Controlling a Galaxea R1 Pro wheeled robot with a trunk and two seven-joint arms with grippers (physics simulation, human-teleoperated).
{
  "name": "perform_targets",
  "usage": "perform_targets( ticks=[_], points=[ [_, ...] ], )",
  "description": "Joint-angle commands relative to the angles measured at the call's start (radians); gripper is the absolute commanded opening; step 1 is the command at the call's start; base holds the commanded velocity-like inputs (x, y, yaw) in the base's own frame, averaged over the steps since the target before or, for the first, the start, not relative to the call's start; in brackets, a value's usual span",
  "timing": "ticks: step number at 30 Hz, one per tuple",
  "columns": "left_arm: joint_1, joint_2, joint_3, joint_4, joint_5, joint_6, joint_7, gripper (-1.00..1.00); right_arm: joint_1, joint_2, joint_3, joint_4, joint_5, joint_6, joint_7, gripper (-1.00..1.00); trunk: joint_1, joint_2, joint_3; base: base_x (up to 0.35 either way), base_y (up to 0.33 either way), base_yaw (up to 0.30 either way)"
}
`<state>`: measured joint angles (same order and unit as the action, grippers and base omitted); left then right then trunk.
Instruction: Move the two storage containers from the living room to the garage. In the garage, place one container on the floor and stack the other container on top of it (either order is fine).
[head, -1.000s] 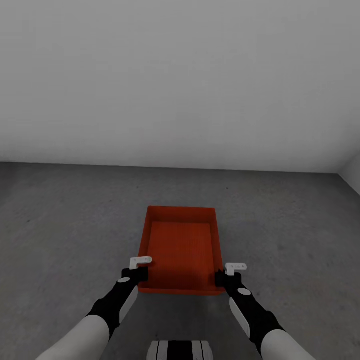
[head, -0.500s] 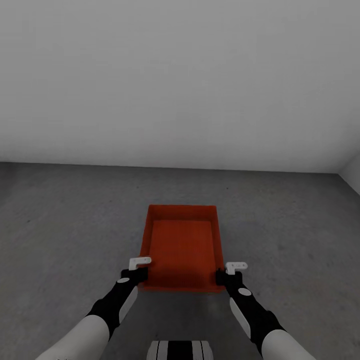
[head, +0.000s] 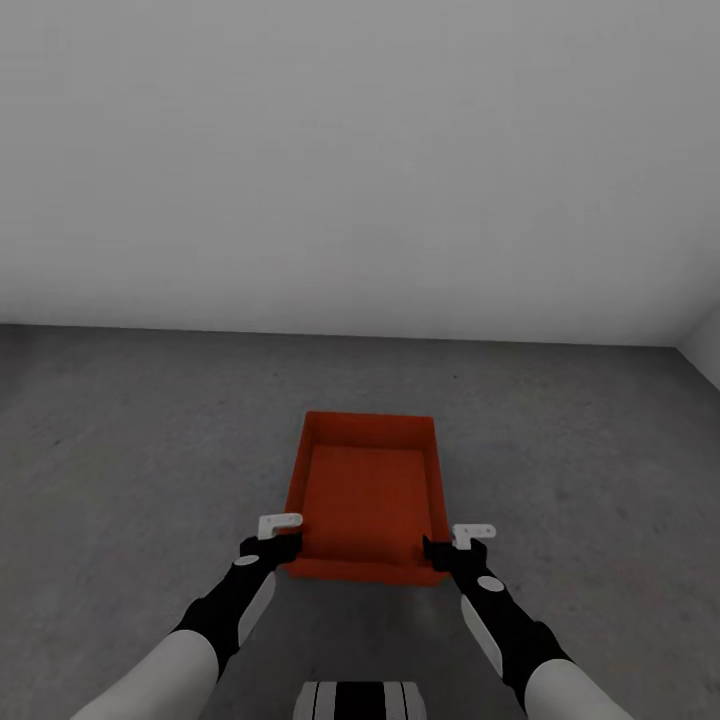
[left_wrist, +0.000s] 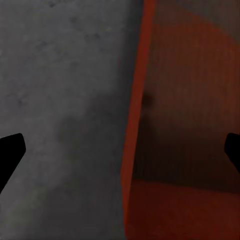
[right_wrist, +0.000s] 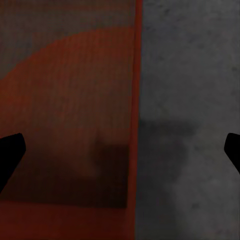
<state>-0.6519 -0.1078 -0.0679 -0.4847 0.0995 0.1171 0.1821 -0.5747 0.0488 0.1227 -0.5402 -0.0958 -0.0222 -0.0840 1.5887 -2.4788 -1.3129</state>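
One orange-red storage container (head: 365, 495) sits open-topped on the dark grey concrete floor (head: 130, 450) of the garage, just ahead of me. My left gripper (head: 285, 545) is at its near left corner, my right gripper (head: 437, 552) at its near right corner. In the left wrist view the left gripper (left_wrist: 125, 145) is open, its fingers straddling the container's side wall (left_wrist: 135, 100). The right gripper (right_wrist: 125, 145) likewise straddles the opposite wall (right_wrist: 134, 75), also open. The second container is out of view.
A plain white wall (head: 360, 150) rises a short way beyond the container. A second wall meets it at the far right corner (head: 700, 350). Mottled concrete spreads to both sides of the container.
The container now looks slightly smaller and lower, its near edge drawn a little away from me. Both arms have stayed almost where they were.
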Motion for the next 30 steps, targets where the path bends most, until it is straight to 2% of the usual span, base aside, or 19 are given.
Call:
perform_targets(
  ticks=[1,6,10,16,30],
  points=[
    [0.0,0.001,-0.007,-0.002,0.01,0.005,0.008,1.0,-0.001,-0.001,0.008,0.0,-0.01,-0.002,-0.008,1.0,0.0,0.0,-0.001,0.0,0.0,0.0],
    [0.0,0.0,-0.006,-0.002,0.019,0.005,0.008,1.0,-0.001,-0.001,0.008,0.0,-0.01,-0.002,-0.008,1.0,0.0,0.0,-0.001,0.0,0.0,0.0],
    [0.0,0.0,-0.006,-0.003,0.043,0.005,0.009,1.0,-0.001,0.0,0.008,0.0,-0.01,-0.002,-0.008,1.0,0.0,0.0,-0.001,0.0,0.0,0.0],
    [0.0,0.0,-0.006,-0.003,0.06,0.006,0.01,1.0,-0.001,0.002,0.008,0.0,-0.01,-0.002,-0.008,1.0,0.0,0.0,-0.001,0.0,0.0,0.0],
    [0.0,0.0,-0.005,-0.003,0.064,0.006,0.008,1.0,-0.001,0.005,0.008,0.0,-0.013,-0.002,-0.016,1.0,-0.054,0.098,0.043,0.0,0.0,0.0]
  ],
)
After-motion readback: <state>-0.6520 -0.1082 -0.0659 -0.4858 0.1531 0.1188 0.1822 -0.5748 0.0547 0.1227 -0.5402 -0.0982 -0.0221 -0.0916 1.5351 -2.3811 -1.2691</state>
